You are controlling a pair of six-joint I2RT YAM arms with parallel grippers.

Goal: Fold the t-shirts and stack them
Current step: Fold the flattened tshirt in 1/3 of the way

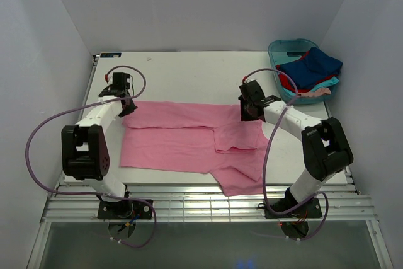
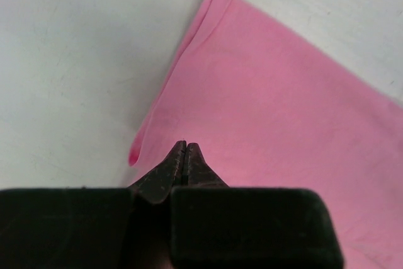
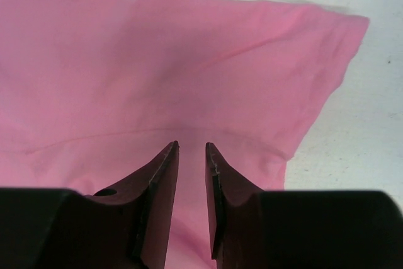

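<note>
Pink t-shirt (image 1: 182, 143) lies spread flat in the middle of the table (image 1: 189, 74).
Left gripper (image 2: 186, 149) clenched at the shirt's far-left corner, pinch unconfirmed; right gripper (image 3: 192, 149) slightly parted over its right side.

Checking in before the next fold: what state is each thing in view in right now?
Pink shirt: spread flat, partly folded, one sleeve sticking out at the near side.
Left gripper: shut, at the shirt's far left corner.
Right gripper: slightly open, over the shirt's far right part.
Other shirts: unfolded heap, dark blue on top.
Tub: upright at the far right, holding that heap.
</note>
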